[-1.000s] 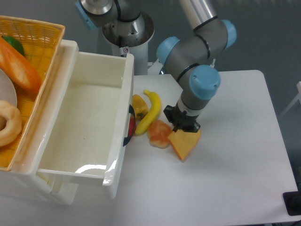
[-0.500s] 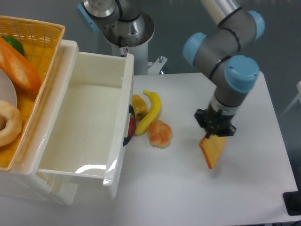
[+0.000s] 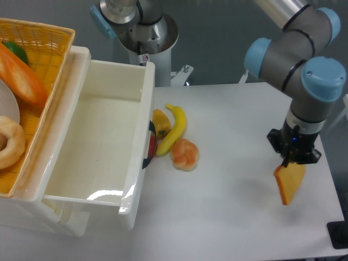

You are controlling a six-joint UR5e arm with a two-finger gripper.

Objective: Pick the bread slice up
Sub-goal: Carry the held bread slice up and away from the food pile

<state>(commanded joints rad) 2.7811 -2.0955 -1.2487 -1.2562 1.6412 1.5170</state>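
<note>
The bread slice (image 3: 289,183), flat with an orange-yellow face and darker crust edges, hangs tilted above the white table (image 3: 228,217) near its right edge. My gripper (image 3: 293,159) is shut on the slice's top edge, holding it clear of the surface. A faint shadow lies on the table below the slice. The fingertips are mostly hidden by the bread slice.
A rounded orange bun (image 3: 185,154), a banana (image 3: 174,129) and a yellow pepper (image 3: 161,122) lie beside the open white drawer (image 3: 103,141). A yellow basket (image 3: 32,60) with a long loaf and a ring-shaped bread stands at the left. The robot base (image 3: 147,32) is at the back.
My gripper has carried the bread slice from beside the bun rightward across the table to near the right edge, lifted off the surface.
</note>
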